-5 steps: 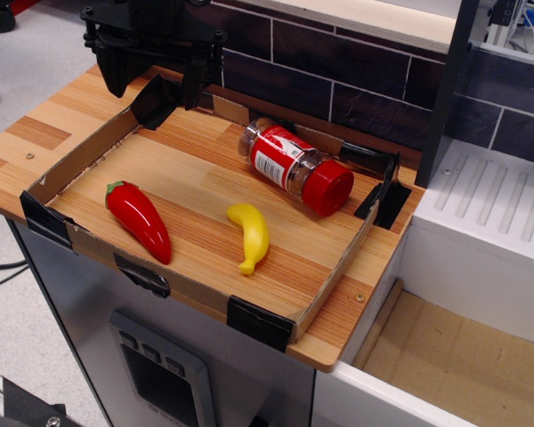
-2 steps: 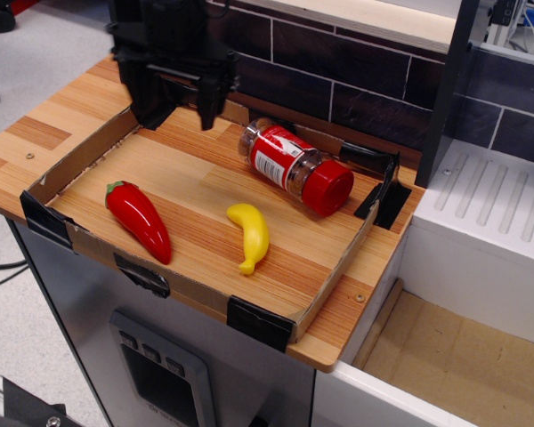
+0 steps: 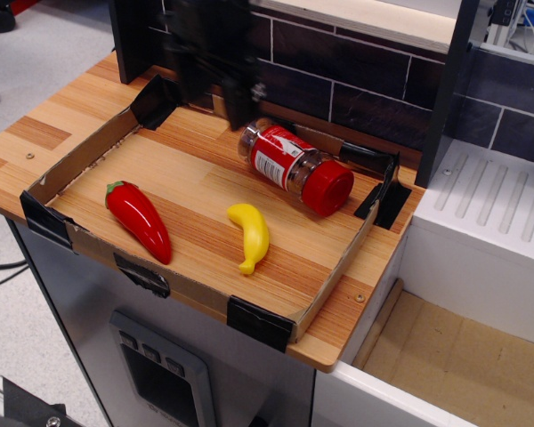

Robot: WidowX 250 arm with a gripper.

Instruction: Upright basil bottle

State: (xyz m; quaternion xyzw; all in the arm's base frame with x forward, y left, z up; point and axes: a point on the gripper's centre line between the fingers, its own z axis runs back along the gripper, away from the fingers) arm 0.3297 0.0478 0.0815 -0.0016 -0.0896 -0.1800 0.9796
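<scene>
The basil bottle (image 3: 289, 165) is a clear jar with a red-and-white label and a wide red cap (image 3: 329, 188). It lies on its side at the back right of the shallow cardboard tray (image 3: 89, 156), cap pointing to the front right. My gripper (image 3: 215, 100) is black and motion-blurred. It hangs over the tray's back edge, just left of the bottle's base and not touching it. Its jaws are spread apart and hold nothing.
A red toy pepper (image 3: 139, 220) lies at the tray's front left and a yellow toy banana (image 3: 250, 236) at the front middle. A dark brick wall (image 3: 356, 80) runs behind the tray. A white drainer unit (image 3: 489, 205) stands to the right.
My gripper has moved right along the tray's back edge, from the back left corner to just beside the bottle's base. The bottle, pepper and banana have not moved.
</scene>
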